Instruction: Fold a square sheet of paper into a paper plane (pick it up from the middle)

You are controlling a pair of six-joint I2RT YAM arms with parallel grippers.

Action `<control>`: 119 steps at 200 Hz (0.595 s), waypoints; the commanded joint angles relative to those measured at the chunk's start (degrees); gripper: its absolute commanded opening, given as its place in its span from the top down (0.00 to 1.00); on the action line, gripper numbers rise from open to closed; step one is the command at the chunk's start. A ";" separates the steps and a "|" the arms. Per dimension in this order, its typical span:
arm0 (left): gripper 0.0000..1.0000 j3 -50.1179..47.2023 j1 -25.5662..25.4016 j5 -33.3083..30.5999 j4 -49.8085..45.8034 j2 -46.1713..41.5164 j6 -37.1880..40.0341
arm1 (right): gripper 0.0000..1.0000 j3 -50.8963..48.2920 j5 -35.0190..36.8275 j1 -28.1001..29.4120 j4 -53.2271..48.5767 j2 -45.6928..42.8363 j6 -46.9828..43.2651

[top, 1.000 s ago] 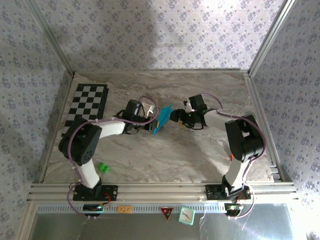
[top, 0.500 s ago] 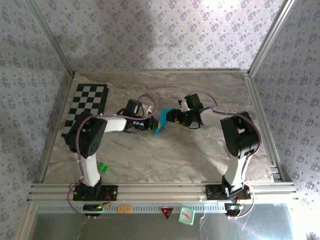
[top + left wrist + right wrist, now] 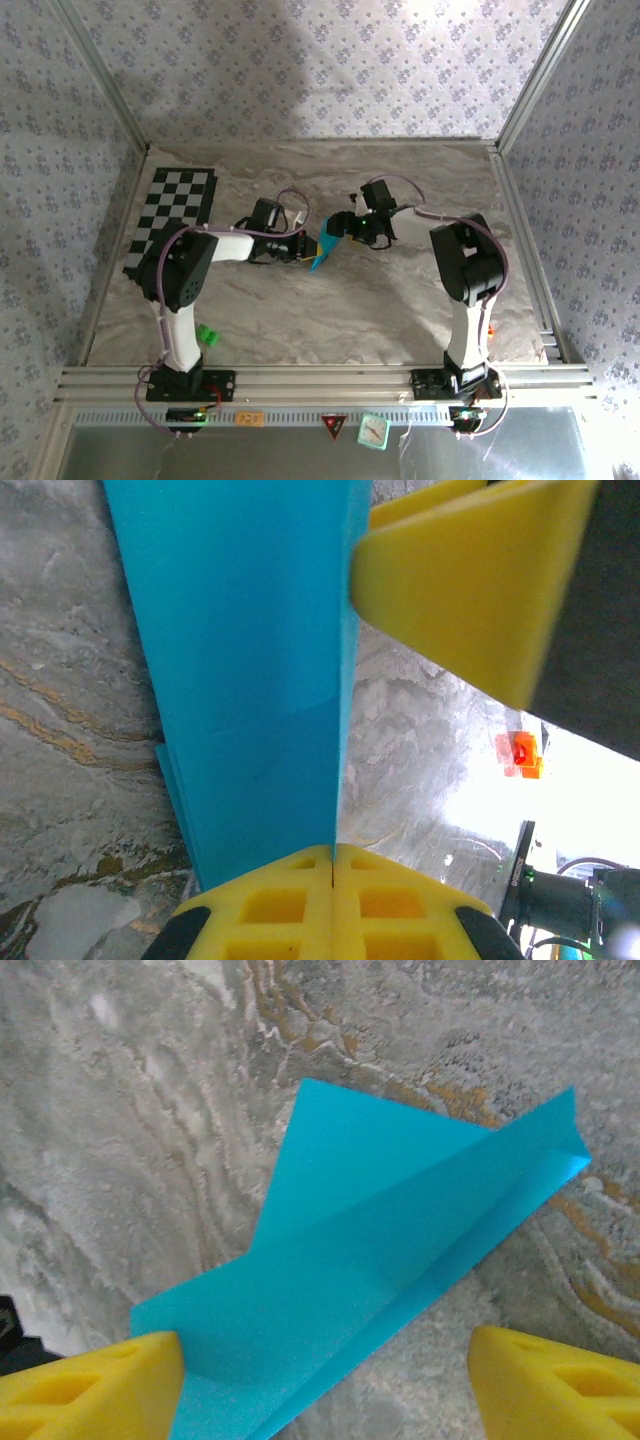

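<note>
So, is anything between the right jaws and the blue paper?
Nothing visible. The blue paper lies between the open jaws of the right gripper, with one edge at a finger. The left gripper is pinching the paper.

**A:** How much of the sheet of paper (image 3: 250, 650) can you make out from the left wrist?

**B:** Not its ends. It runs off the top of that view, and its lower end is hidden between the closed pads of the left gripper (image 3: 332, 865). A yellow finger (image 3: 470, 580) at the upper right is out of focus and cropped as well.

**A:** And from the right wrist?

**B:** One corner of the sheet goes behind a finger (image 3: 90, 1390) of the right gripper (image 3: 320, 1390) and off the bottom. Both its fingers are cut off there.

**A:** From above?

**B:** The folds are too small to read. Both grippers cover part of the sheet, near the middle of the table (image 3: 400, 300).

**A:** The orange speck (image 3: 520, 753)?

**B:** Too blurred to tell what it is.
</note>
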 commanded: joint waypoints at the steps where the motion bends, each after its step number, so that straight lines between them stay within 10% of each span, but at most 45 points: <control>1: 1.00 1.56 0.55 1.96 1.08 1.19 -0.64 | 0.23 3.50 4.28 1.46 -5.14 2.04 -2.24; 119: 0.76 0.94 0.67 -1.33 -1.58 0.80 0.68 | 0.27 9.57 13.11 5.04 -14.53 8.97 -2.93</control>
